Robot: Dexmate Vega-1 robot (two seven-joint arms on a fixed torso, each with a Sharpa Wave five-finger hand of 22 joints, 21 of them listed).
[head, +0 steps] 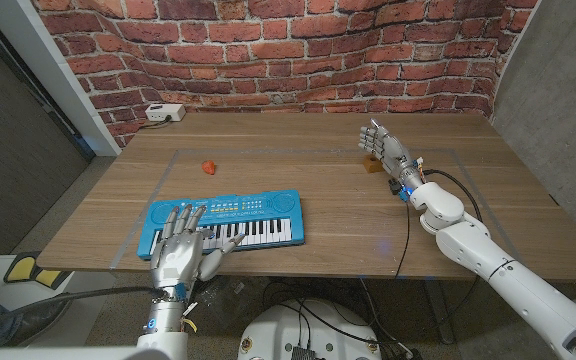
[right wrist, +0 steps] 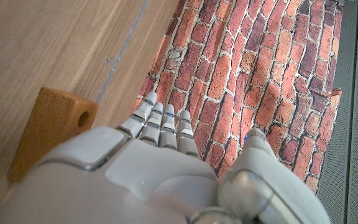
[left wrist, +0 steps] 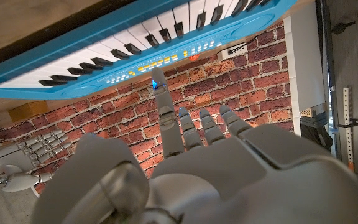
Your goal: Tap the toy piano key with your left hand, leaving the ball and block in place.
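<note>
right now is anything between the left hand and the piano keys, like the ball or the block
Nothing visible does. The left hand is already over the toy piano at its left end, fingers spread above the keys. The ball lies on the table beyond the piano, and the block sits far off beside the right hand.

Bright, even light; soft shadows; head view edges bowed.

No legible text, brand, number or sign appears in any view. The toy piano (head: 226, 223), at lower left of centre in the head view, carries a panel of small white and yellow markings above its keys; these are too small to read there, and in the left wrist view they remain blurred.
</note>
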